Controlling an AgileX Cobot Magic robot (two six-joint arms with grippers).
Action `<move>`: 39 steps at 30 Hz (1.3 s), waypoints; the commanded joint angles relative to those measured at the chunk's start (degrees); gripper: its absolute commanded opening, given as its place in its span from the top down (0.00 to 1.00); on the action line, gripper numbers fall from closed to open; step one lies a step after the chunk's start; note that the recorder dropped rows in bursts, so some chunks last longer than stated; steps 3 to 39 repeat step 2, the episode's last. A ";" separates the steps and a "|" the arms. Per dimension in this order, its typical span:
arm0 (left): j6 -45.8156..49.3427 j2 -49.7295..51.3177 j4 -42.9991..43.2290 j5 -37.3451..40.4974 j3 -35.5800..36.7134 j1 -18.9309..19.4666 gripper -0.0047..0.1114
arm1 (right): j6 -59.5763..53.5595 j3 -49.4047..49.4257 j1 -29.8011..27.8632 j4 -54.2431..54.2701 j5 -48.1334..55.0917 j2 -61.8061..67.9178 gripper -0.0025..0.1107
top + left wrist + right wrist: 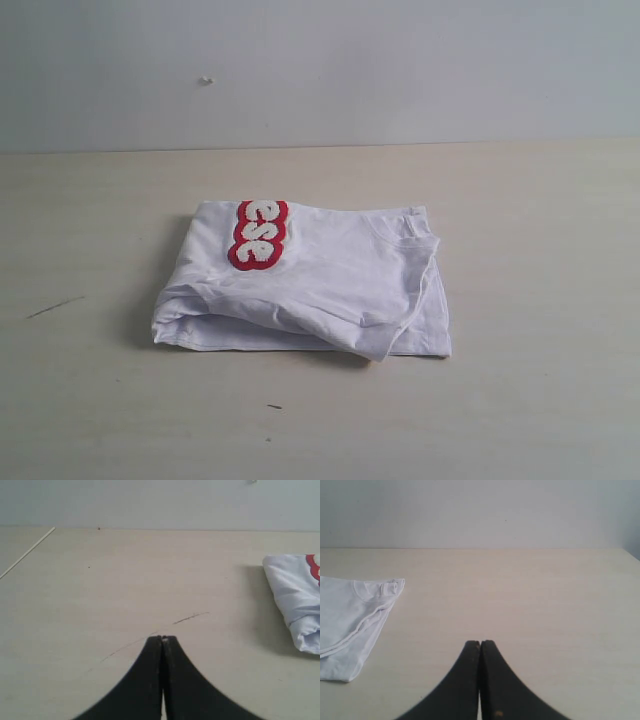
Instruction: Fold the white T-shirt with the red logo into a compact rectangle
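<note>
Pale wooden table [540,400] against a plain grey-white wall [400,60]. At the middle of the exterior view, lying on the tabletop: the white T-shirt [320,285], folded into a thick, roughly rectangular bundle of several layers, wrinkled, with loose edges bulging toward 6 o'clock. On the bundle's upper face, toward 10 o'clock of the cloth: the red logo [258,235], only 3 fuzzy white letters with a thick red outline showing, set as a short strip running from 12 to 6 o'clock. Ribbed collar [405,232] at about 2 o'clock of the bundle. Thin dark scratch [55,307] on the table at 9 o'clock from the garment, well apart from it. Small dark speck [274,406] at 6 o'clock, near the lower edge. Tiny mark [205,80] on the wall toward 11 o'clock.

Left wrist view: left gripper [163,639] with both black fingers pressed together, tips meeting, holding nothing, bare table beyond and the scratch [190,617] close by. One end of the white T-shirt [295,600] well apart from the tips, a sliver of the red logo [314,565] at its edge.

Right wrist view: right gripper [480,642] likewise closed tight, fingers touching along their length, empty, bare table beyond. Collar end of the white T-shirt [350,615] well apart from the tips, the ribbed collar [380,587] in sight.
</note>
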 commanded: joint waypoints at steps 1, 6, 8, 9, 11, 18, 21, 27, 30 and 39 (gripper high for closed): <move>-0.37 -0.40 0.20 -0.65 0.00 0.25 0.96 | -0.50 0.25 -0.22 -0.02 -0.51 -0.30 0.98; -0.37 -0.40 0.20 -0.65 0.00 0.25 0.96 | -0.50 0.25 -0.22 -0.02 -0.51 -0.30 0.98; -0.37 -0.40 0.20 -0.65 0.00 0.25 0.96 | -0.50 0.25 -0.22 -0.02 -0.51 -0.30 0.98; -0.37 -0.40 0.20 -0.65 0.00 0.25 0.96 | -0.50 0.25 -0.22 -0.02 -0.51 -0.30 0.98; -0.37 -0.40 0.20 -0.65 0.00 0.25 0.96 | -0.50 0.25 -0.22 -0.02 -0.51 -0.30 0.98; -0.37 -0.40 0.20 -0.65 0.00 0.25 0.96 | -0.50 0.25 -0.22 -0.02 -0.51 -0.30 0.98; -0.37 -0.40 0.20 -0.65 0.00 0.25 0.96 | -0.50 0.25 -0.22 -0.02 -0.51 -0.30 0.98; -0.37 -0.40 0.20 -0.65 0.00 0.25 0.96 | -0.50 0.25 -0.22 -0.02 -0.51 -0.30 0.98; -0.37 -0.40 0.20 -0.65 0.00 0.25 0.96 | -0.50 0.25 -0.22 -0.02 -0.51 -0.30 0.98; -0.37 -0.40 0.20 -0.65 0.00 0.25 0.96 | -0.50 0.25 -0.22 -0.02 -0.51 -0.30 0.98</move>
